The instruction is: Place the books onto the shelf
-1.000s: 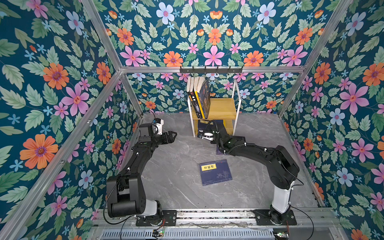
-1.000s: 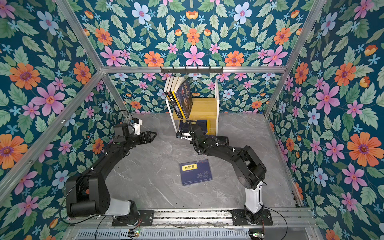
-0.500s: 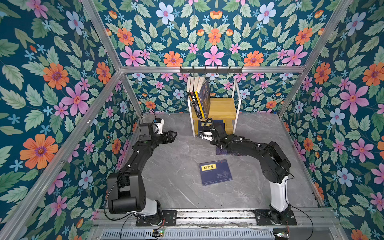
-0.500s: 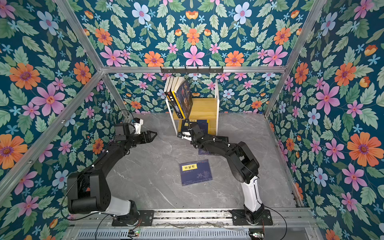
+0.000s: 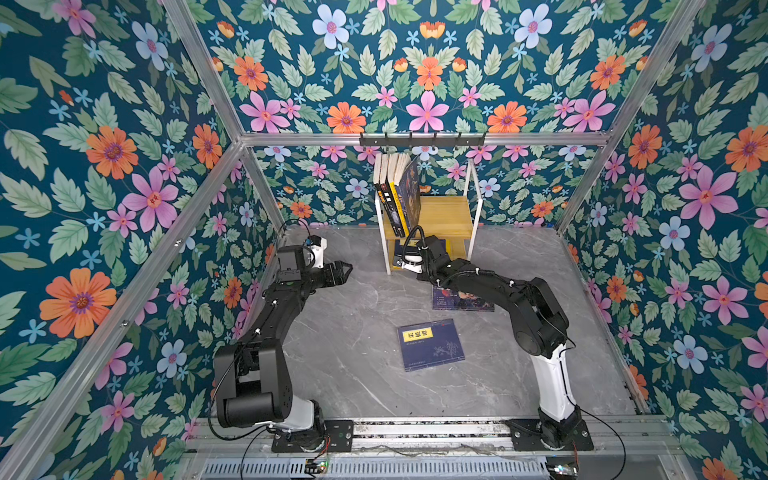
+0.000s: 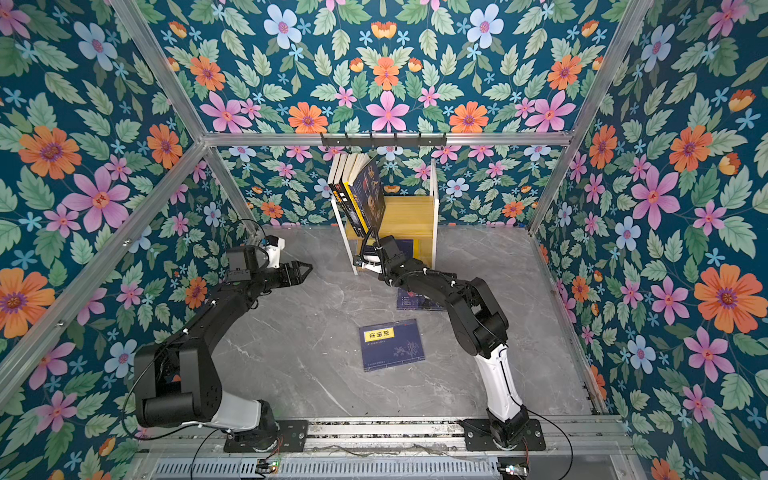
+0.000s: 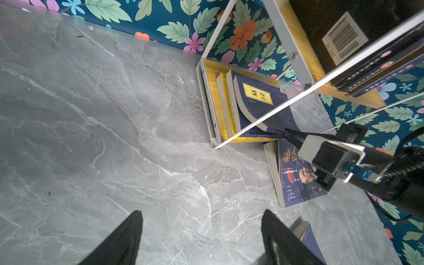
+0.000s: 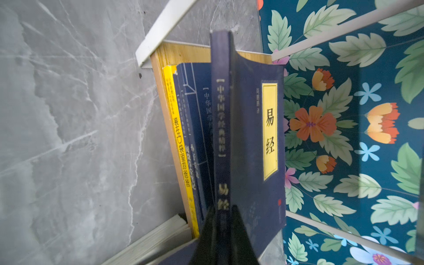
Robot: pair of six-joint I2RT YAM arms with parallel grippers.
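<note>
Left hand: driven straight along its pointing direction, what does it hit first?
Likely the nearest front leg of the white-framed wooden shelf, by its lower tier; only bare grey marble tabletop lies before the left hand. Depth unclear.

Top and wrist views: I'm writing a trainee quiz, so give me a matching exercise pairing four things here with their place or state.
Things
1. left gripper
2. right gripper
3. portrait-cover book
4. upper-tier books

Places or states
a. leaning on the top board of the shelf
b. open and empty
c. shut on the lower-tier navy book
d. flat on the floor, partly under the right arm

Pairs: 1-b, 2-c, 3-d, 4-a
</note>
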